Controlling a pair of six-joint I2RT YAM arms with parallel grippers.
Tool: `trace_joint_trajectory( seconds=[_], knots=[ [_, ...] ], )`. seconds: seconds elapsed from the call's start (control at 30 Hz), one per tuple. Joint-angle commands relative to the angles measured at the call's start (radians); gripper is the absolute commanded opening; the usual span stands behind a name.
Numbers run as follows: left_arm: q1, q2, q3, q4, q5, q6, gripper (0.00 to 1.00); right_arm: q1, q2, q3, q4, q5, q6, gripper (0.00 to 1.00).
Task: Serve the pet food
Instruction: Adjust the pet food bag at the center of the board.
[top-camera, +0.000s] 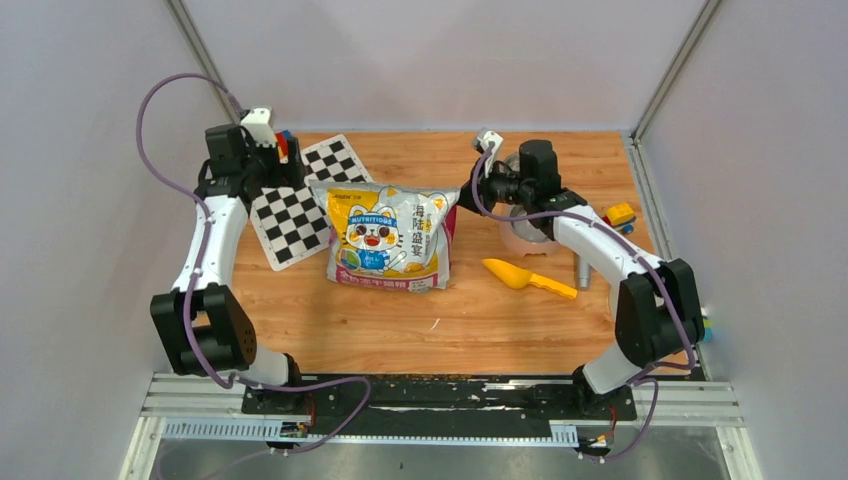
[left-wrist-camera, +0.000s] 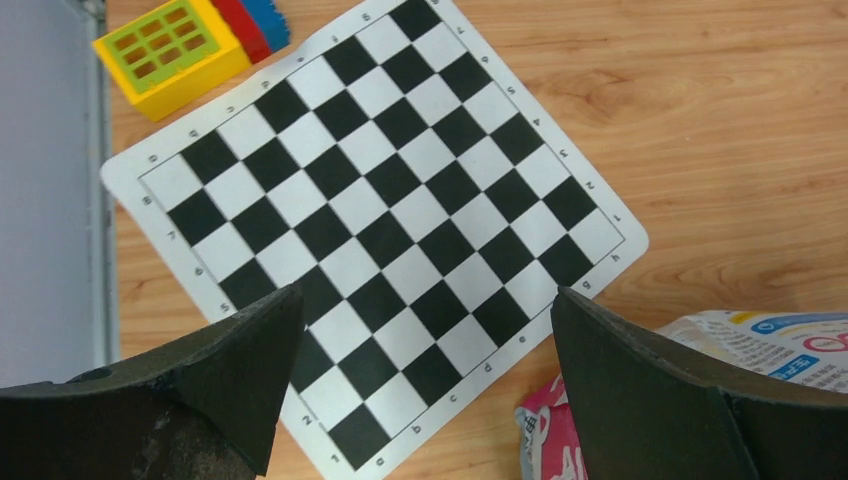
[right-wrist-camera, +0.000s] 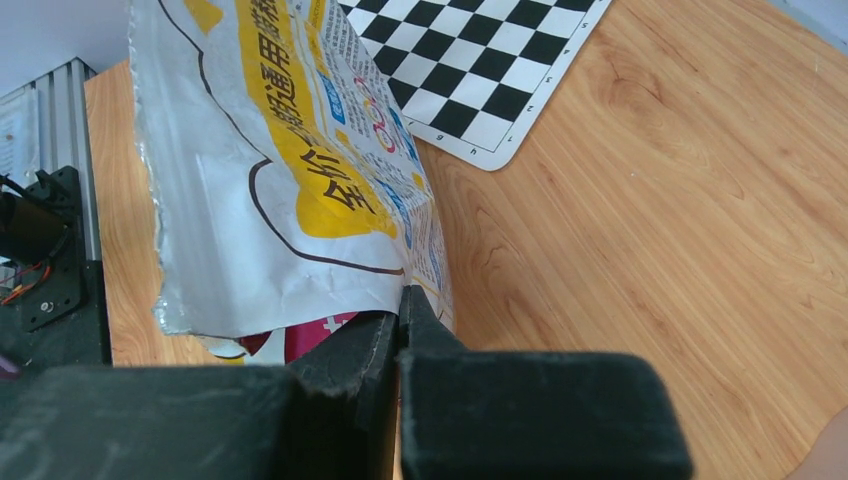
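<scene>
left hand (left-wrist-camera: 425, 300): spread wide over the checkerboard mat (left-wrist-camera: 380, 200), holding nothing
right hand (right-wrist-camera: 400, 305): pressed together, pinching the cat bag (top-camera: 390, 235) at its far right corner
cat bag: on the desk (top-camera: 480, 320), just beside the mat
pet food: hidden, can't spot any kibble

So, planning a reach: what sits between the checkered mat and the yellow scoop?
The food bag, its corner pinched in the right claw; the top view shows it.
</scene>
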Motion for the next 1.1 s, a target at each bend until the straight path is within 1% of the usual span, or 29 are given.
trace_joint_trajectory(
  seconds=[0.0,0.13,0.27,0.43,0.6,0.7,0.97,1.07],
  knots=[
    [-0.042,0.043,0.015,0.140,0.053,-0.033,1.00,-0.027,-0.022,0.115,0.197,-0.092,0.072,0.00],
    [-0.056,0.129,0.047,0.141,0.077,-0.034,1.00,-0.026,0.011,0.137,0.204,-0.110,0.106,0.00],
    [-0.092,0.189,0.068,0.136,0.106,-0.025,1.00,-0.027,0.075,0.228,0.155,-0.124,0.111,0.00],
    [-0.131,0.214,0.074,0.096,0.142,-0.005,1.00,-0.027,0.122,0.293,0.119,-0.150,0.138,0.00],
    [-0.143,0.171,0.054,0.019,0.226,0.031,1.00,-0.027,0.148,0.337,0.081,-0.098,0.128,0.00],
    [-0.146,0.111,0.029,-0.030,0.241,0.067,1.00,-0.027,0.175,0.383,0.047,-0.079,0.118,0.00],
    [-0.156,0.018,-0.044,-0.143,0.281,0.120,1.00,-0.027,0.296,0.556,-0.006,-0.094,0.143,0.00],
    [-0.184,-0.009,-0.073,-0.182,0.299,0.148,1.00,-0.027,0.345,0.639,-0.069,-0.095,0.144,0.00]
  ],
)
